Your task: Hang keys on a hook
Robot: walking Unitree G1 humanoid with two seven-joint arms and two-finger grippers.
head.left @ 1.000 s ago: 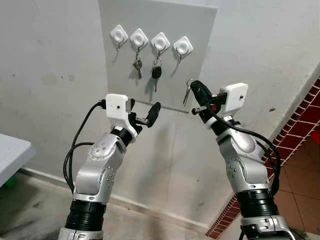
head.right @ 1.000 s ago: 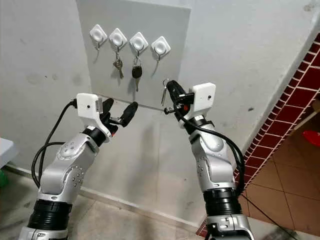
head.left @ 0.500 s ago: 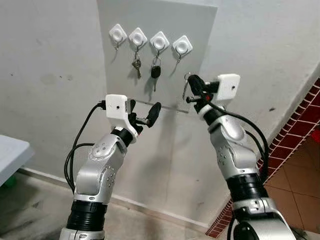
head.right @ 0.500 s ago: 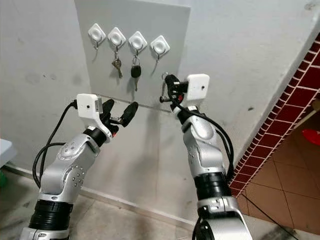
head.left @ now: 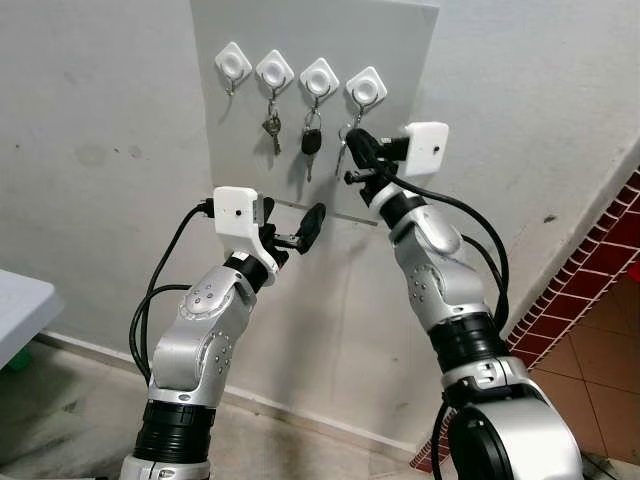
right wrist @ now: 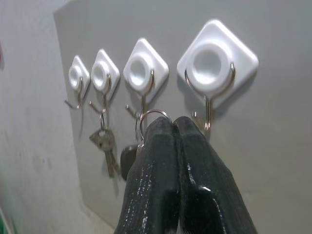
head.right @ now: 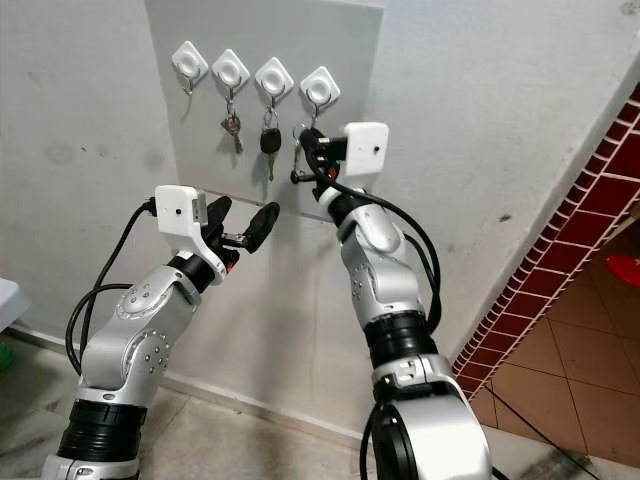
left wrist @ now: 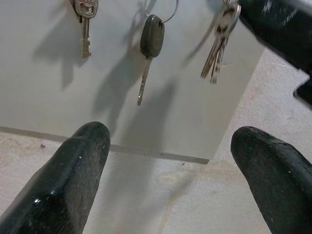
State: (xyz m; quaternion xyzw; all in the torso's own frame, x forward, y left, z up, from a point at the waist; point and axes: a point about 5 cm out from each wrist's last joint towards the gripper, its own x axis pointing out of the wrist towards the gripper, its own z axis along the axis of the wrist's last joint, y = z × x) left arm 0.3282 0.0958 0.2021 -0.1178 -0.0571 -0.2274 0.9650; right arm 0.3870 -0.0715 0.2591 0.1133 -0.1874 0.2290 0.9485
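- Right gripper (head.left: 358,150): fingers pressed together on the ring of the keys (head.left: 343,152), raised just below the fourth hook (head.left: 366,93); the keys hang from the fingertips, close against the grey board (head.left: 400,60).
- Left gripper (head.left: 300,230): fingers spread with nothing between them, lower than the right gripper and to its left, at the board's bottom edge.
- First hook (head.left: 233,65): bare, farthest left of the right gripper.
- Second hook (head.left: 274,72): carries a metal key (head.left: 272,128).
- Third hook (head.left: 319,78): carries a black-headed key (head.left: 311,142), just left of the held keys.
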